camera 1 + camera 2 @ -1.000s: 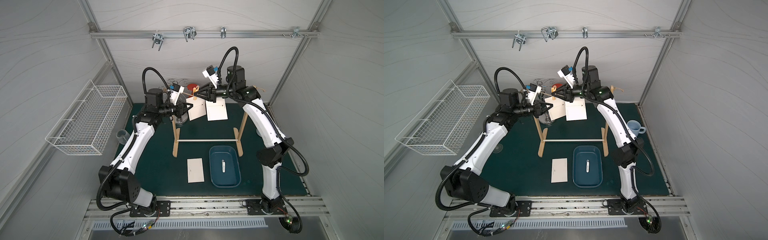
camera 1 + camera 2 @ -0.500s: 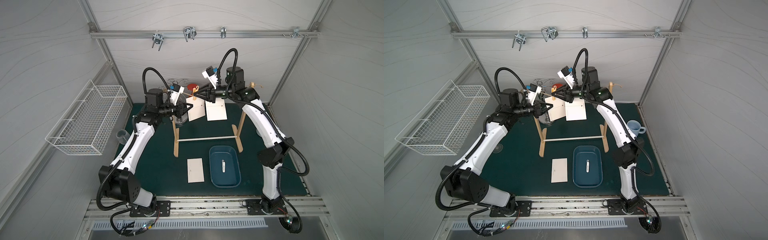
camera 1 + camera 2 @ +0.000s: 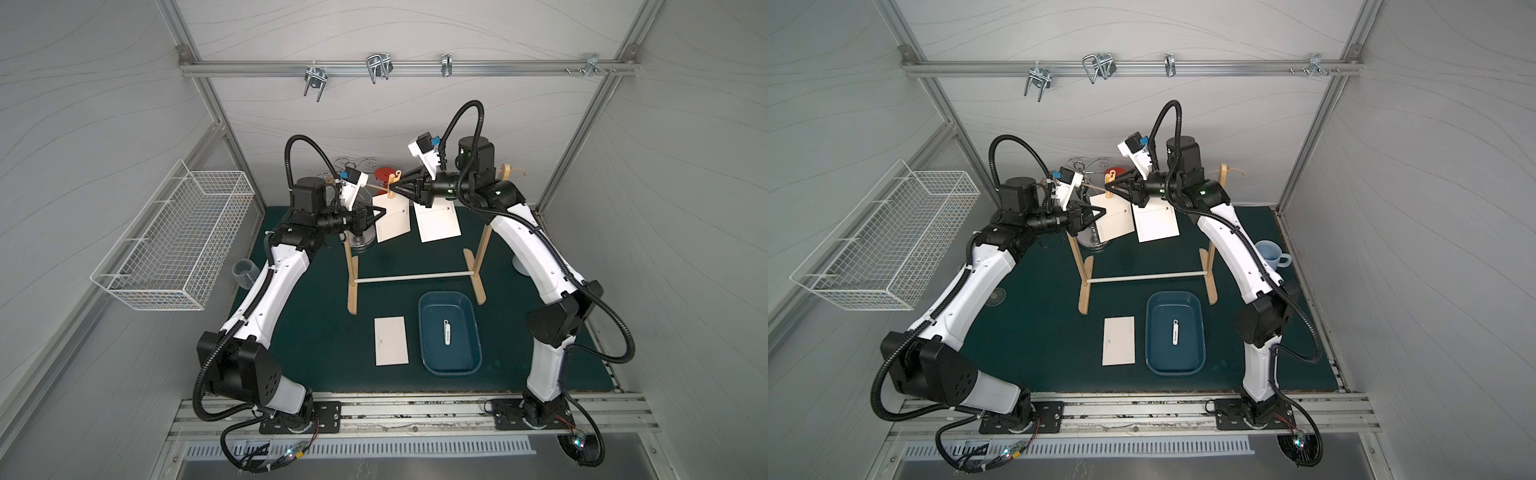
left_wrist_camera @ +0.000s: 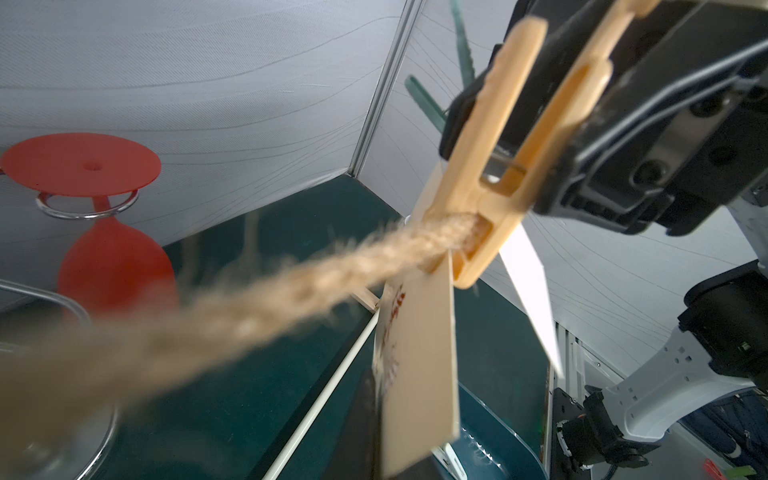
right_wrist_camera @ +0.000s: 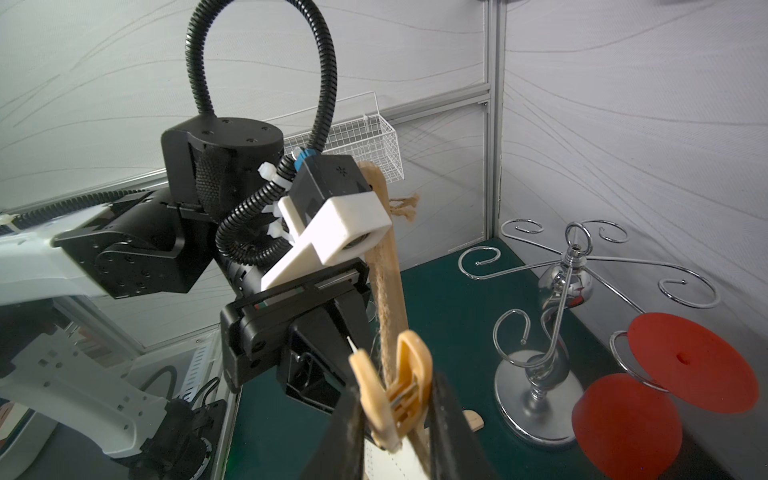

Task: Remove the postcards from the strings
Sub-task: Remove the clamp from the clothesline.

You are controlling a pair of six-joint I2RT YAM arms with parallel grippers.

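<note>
Tan clothespin (image 5: 411,353) on the string (image 4: 249,299) is pinched by the right end effector (image 5: 395,395). Left end effector (image 3: 379,212) is closed on the edge of the nearer hanging postcard (image 3: 392,224).

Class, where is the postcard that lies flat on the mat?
In both top views the postcard lies near the front edge of the mat, just left of the blue tray, in front of the wooden stand.

no readable text anywhere right now. the hanging postcards (image 3: 392,219) show dotted lines, little boxes and a tiny dark mark, too small to read. red print (image 4: 392,328) on one card in the left wrist view is just blur.
</note>
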